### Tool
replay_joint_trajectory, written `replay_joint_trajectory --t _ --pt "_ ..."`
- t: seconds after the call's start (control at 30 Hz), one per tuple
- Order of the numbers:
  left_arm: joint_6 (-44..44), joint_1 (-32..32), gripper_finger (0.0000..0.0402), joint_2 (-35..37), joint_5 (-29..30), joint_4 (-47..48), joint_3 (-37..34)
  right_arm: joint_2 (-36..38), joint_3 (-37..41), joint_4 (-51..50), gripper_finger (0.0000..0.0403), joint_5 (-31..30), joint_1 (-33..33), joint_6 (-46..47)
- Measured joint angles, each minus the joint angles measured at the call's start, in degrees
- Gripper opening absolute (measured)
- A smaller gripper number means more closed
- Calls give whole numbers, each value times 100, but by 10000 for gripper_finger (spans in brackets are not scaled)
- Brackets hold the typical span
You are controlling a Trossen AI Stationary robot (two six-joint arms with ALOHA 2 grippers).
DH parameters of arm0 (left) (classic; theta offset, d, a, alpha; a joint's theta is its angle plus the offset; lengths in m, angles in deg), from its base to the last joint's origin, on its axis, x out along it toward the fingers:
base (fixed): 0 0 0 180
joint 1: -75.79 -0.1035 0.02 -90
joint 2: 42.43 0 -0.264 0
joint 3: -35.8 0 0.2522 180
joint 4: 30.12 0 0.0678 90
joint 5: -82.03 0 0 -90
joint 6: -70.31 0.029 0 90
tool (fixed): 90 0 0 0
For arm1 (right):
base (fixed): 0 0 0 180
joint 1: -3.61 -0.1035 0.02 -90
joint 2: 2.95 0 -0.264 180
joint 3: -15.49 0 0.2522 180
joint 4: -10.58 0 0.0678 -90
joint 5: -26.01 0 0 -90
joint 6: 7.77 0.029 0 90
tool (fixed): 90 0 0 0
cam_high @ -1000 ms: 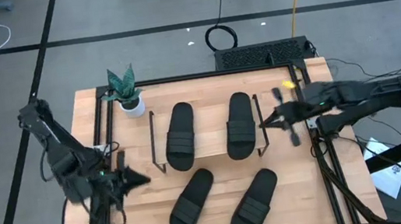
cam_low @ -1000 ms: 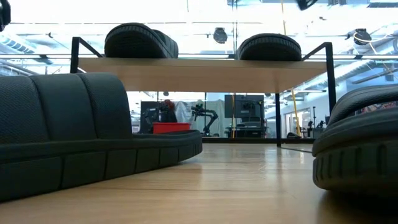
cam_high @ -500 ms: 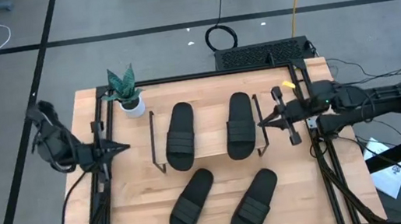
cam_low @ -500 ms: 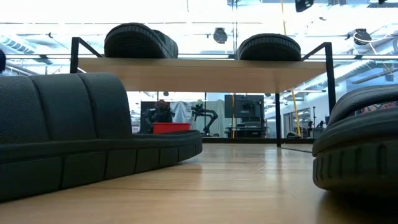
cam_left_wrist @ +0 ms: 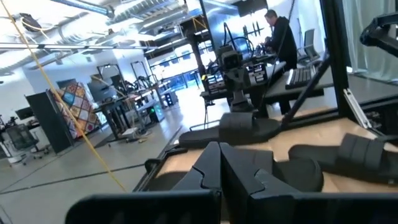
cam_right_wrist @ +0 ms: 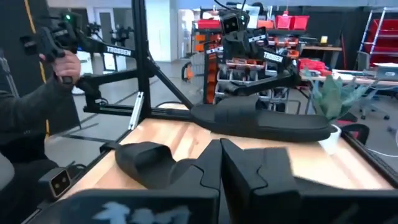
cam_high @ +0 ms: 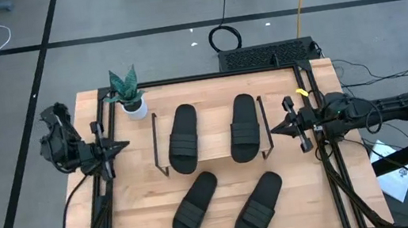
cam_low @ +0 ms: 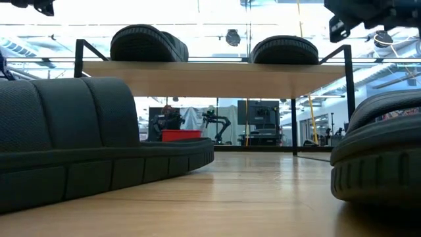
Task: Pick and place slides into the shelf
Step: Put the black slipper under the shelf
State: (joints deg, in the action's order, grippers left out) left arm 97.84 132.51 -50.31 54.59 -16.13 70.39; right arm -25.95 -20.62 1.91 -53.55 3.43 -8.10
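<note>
Black slides [cam_high: 218, 168] between closed left tool [cam_high: 124, 147] and right tool [cam_high: 274, 129].

Four matte black rubbery slide sandals [cam_high: 194, 206] (ribbed straps), a shelf [cam_high: 211, 138] of pale smooth wood on thin black metal frames, light-grained wooden tabletop [cam_high: 145, 206].

A: We note the left gripper [cam_left_wrist: 219, 163], fingers pressed together with nothing between them, high above the wooden tabletop [cam_left_wrist: 323, 138].

B: Slides?

A: We see one slide [cam_left_wrist: 249, 129] raised beyond the fingers and another [cam_left_wrist: 354, 155] lying on the tabletop nearer. A person [cam_left_wrist: 283, 34] stands well beyond the tabletop.
</note>
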Motion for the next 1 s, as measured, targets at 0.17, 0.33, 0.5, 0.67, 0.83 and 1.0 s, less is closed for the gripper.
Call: replay_joint_trajectory --t 0.17,0.33,0.5,0.67,0.83,1.0 --pt "-182 257 0 -164 410 -198 -244 380 722 855 0 31 -114 119" --pt "-409 380 0 -609 469 -971 -430 584 1082 1127 0 27 -118 125" --pt "-861 589 0 -1288 346 -1104 -509 576 1095 1315 0 -46 -116 131" --pt "-1705 860 0 -2408 167 -1117 -507 579 1093 1926 0 -449 -103 -62" --pt "-1936 1072 0 -3924 -184 -2196 -475 510 1093 1888 0 -445 -103 -150" --pt "-1772 1089 0 -5432 -277 -2789 -147 360 1093 1955 0 -448 -103 -308"
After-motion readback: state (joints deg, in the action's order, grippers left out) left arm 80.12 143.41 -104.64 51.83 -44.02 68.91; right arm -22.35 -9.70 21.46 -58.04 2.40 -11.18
